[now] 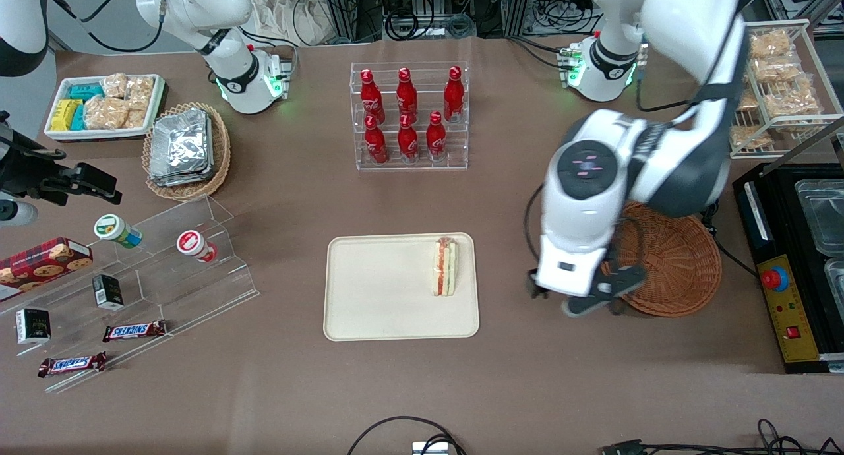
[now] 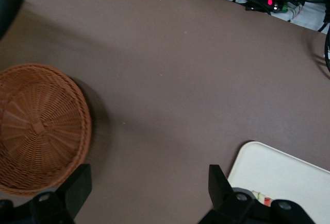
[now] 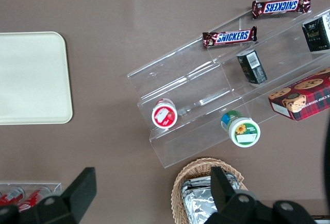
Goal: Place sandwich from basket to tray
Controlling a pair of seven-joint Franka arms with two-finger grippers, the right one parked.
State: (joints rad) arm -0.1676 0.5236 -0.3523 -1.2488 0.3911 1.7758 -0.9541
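Brown matte tabletop carries all items, with cables and equipment racks along its edges. Near the table centre lies the flat rectangular cream-coloured plastic tray with rounded corners and a low rim. The triangular sandwich of pale white bread rests on the tray, on the side toward the working arm, standing on edge with its red, orange and green filling layers facing up. The round, shallow, reddish-brown woven wicker basket sits on the table toward the working arm's end, apart from the tray, and holds nothing visible. The left arm's gripper hangs above the bare tabletop between the tray and the basket, just beside the basket's rim. In the left wrist view its black fingers are spread wide apart with nothing between them; the basket and a corner of the tray both appear there. A clear acrylic rack of red bottles stands farther from the front camera than the tray.
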